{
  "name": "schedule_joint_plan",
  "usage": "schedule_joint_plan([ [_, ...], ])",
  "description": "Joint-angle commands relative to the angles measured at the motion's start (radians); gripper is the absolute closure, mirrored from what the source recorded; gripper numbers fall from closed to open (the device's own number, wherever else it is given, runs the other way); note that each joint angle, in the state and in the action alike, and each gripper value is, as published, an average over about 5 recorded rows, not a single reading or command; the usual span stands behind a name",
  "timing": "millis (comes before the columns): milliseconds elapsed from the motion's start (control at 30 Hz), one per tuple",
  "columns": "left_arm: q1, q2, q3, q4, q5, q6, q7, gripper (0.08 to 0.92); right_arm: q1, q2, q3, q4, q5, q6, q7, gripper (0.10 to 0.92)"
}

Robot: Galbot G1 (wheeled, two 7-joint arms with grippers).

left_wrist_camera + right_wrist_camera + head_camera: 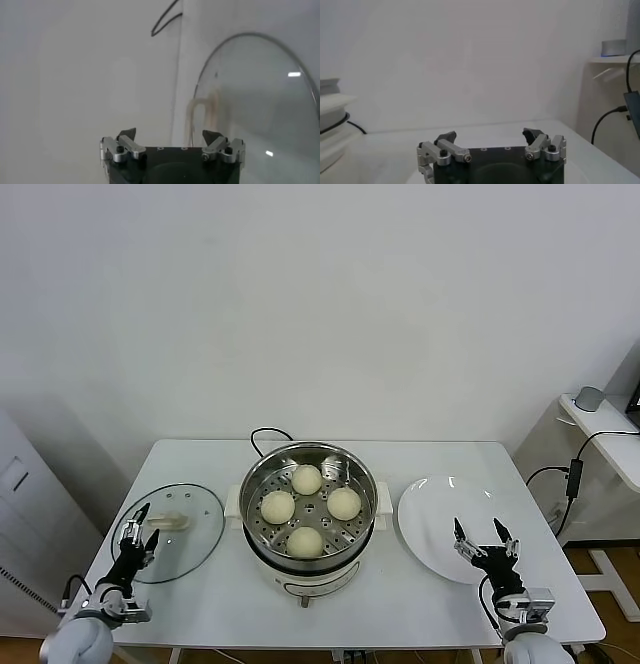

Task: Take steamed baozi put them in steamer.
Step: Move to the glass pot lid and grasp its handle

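Observation:
Several cream-white steamed baozi lie on the perforated tray inside the shiny steamer at the table's middle. My left gripper hangs open over the near edge of the glass lid, nothing between its fingers. In the left wrist view the left gripper faces the lid and its pale handle. My right gripper stands open over the near part of the white plate, empty. In the right wrist view the right gripper looks across bare table.
The steamer's black cord loops behind it. A side table with a grey object and cables stands at the far right. The table's front edge runs just below both grippers.

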Motion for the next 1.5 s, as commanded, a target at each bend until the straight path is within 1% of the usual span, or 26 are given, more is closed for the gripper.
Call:
schedule_joint_plan([
  [33,-0.074,-0.031,-0.003,0.098,0.128,-0.033,-0.095,0.177,-0.004,0.014,0.007,-0.005,-0.017,0.001,-0.004,0.203],
  [567,-0.159,-0.057,0.004,0.182,0.148,-0.042,-0.124,0.177,0.001,0.014,0.007,-0.01,-0.016,-0.007,-0.008,0.203],
  [667,-0.163,-0.06,0.005,0.192,0.145,-0.051,-0.124,0.198,0.003,0.015,0.007,-0.011,-0.016,-0.008,-0.007,0.203],
  [800,-0.161,-0.062,0.005,0.192,0.14,-0.061,-0.123,0.292,0.008,0.014,0.007,-0.01,-0.014,-0.014,-0.005,0.203],
  [1200,-0.137,-0.046,-0.002,0.167,0.083,-0.101,-0.117,0.639,0.018,0.015,0.002,-0.014,-0.014,-0.022,-0.004,0.203],
  [1433,-0.131,-0.009,-0.018,0.093,0.033,-0.112,-0.084,0.842,0.022,0.011,0.002,-0.013,-0.008,-0.027,-0.003,0.203],
  [1500,-0.129,0.011,-0.022,0.06,0.003,-0.106,-0.062,0.876,0.023,0.009,0.002,-0.012,-0.006,-0.028,-0.003,0.203],
])
